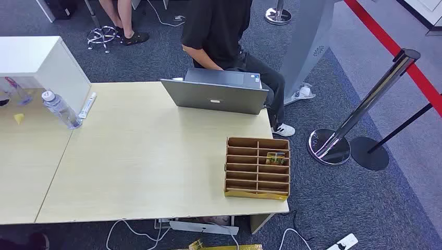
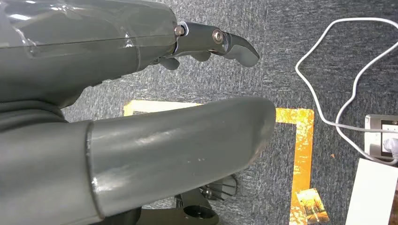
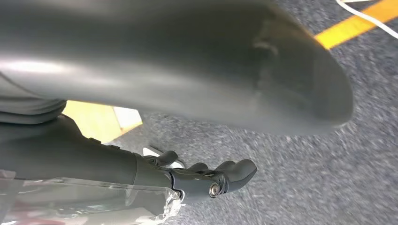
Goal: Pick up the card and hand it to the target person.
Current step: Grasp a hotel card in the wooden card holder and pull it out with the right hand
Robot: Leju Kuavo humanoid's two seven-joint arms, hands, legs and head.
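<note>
Both hands, left [image 2: 141, 117] and right [image 3: 187, 140], hung empty, fingers loosely apart; the card [image 1: 275, 158] sat half-hidden in the organizer [image 1: 257, 167]

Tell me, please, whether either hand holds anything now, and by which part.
Nothing is held. The left hand and the right hand hang over the carpet; the card stands in the wooden organizer.

On the tabletop [image 1: 140, 156], a grey laptop [image 1: 216, 94] sits at twelve o'clock, a water bottle [image 1: 61, 109] at nine, beside a white box [image 1: 36, 62]. Chrome stanchions [image 1: 359, 112] stand on the carpet at three o'clock.
</note>
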